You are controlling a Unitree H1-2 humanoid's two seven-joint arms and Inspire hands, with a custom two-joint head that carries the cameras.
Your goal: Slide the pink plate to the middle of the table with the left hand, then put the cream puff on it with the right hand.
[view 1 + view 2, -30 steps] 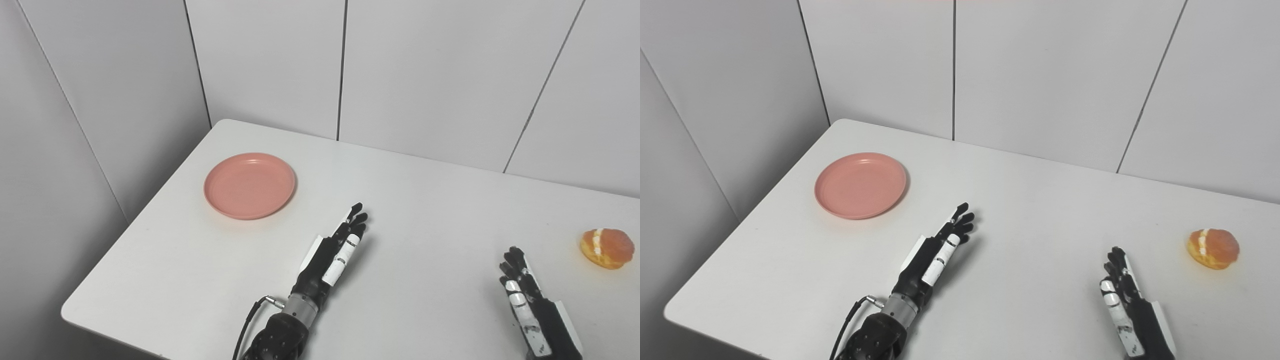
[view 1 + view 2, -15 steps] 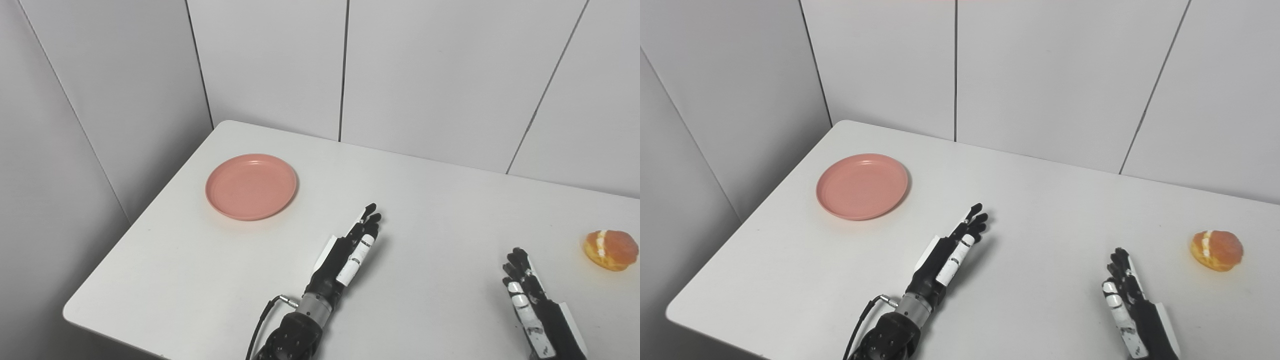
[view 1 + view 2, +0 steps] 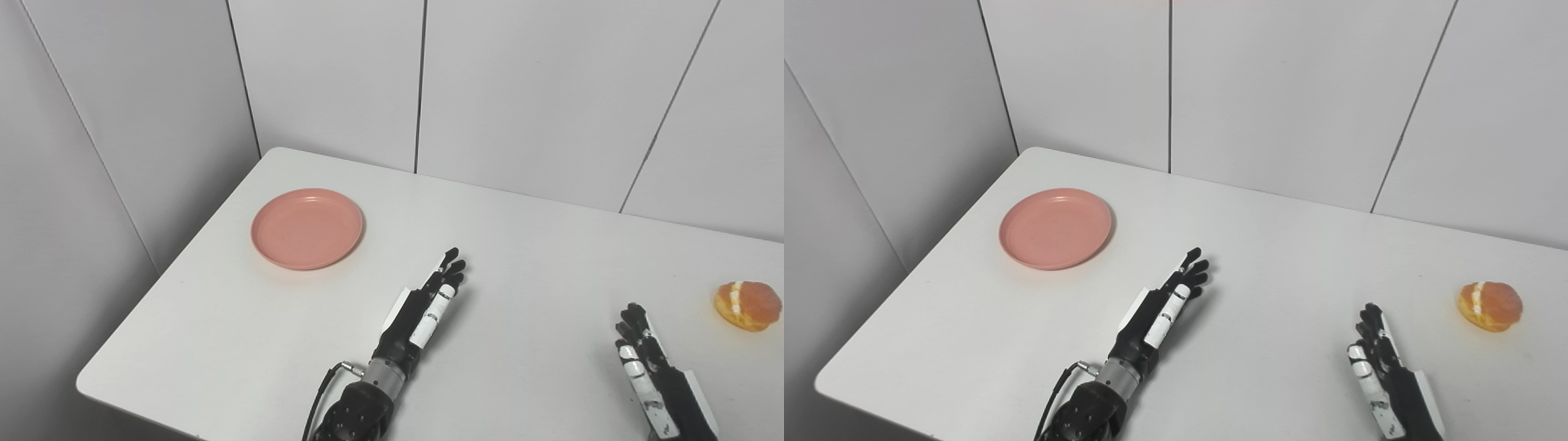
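White counter point(image 3: 539, 245) before us, both our hands empty.
Our left hand point(image 3: 422, 309) lies flat, fingers straight, well apart from the pink plate point(image 3: 307, 227) at far left; our right hand point(image 3: 1381, 373) is spread, near the cream puff point(image 3: 1489, 305).

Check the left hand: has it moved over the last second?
Yes. The left hand has crept forward and right, away from the pink plate, which has stayed put near the table's left edge.
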